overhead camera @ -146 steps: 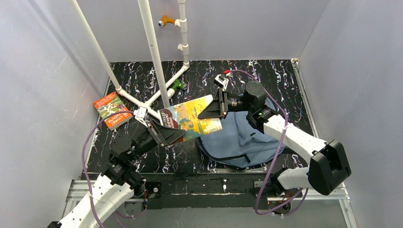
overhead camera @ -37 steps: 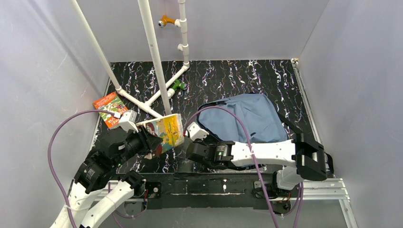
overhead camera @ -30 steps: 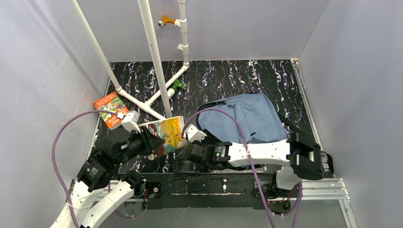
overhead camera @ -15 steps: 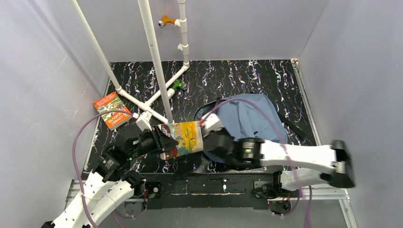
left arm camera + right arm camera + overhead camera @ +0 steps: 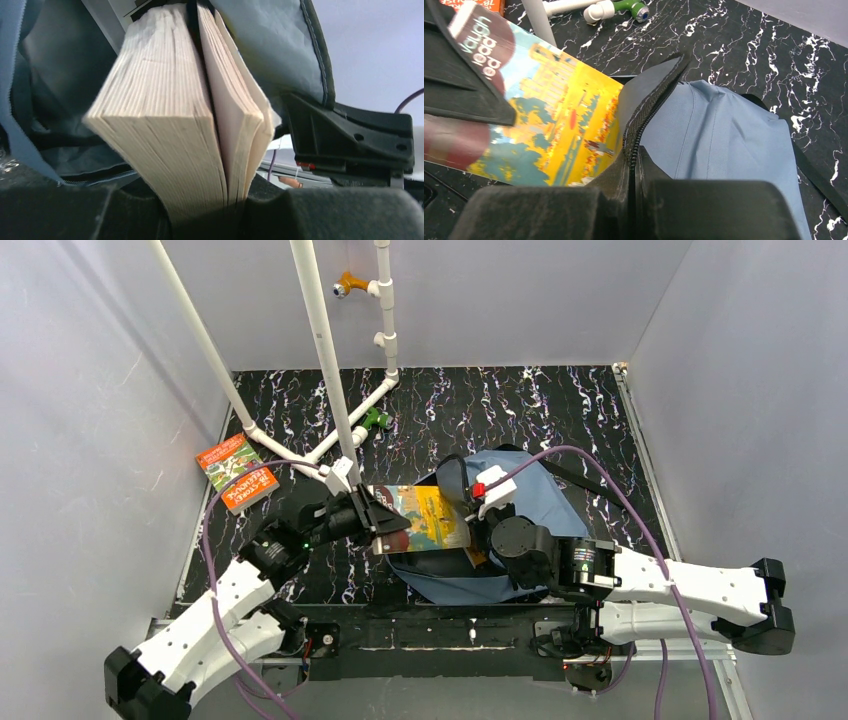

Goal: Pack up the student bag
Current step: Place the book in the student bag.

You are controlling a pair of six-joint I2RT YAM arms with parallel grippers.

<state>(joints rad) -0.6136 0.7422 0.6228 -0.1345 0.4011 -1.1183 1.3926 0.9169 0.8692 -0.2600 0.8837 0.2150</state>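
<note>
The left arm has carried the book (image 5: 428,518) rightward to the student bag (image 5: 545,502), and the right arm has swung in and clamped onto the bag's rim. The bag lies on the table (image 5: 560,405), right of centre, with its mouth facing left.

The left end effector (image 5: 200,212) grips the book by its near end. The right end effector (image 5: 631,182) is clenched on the black zipper edge (image 5: 651,107), lifting it.

To do this well, the right arm should hold the rim high while the book slides in flat and closed. The pages are splaying, and dark trim seems to sit in the gap between them, so the rim could split the pages.

How deep the book sits is hidden, because the right wrist covers the mouth from above.
</note>
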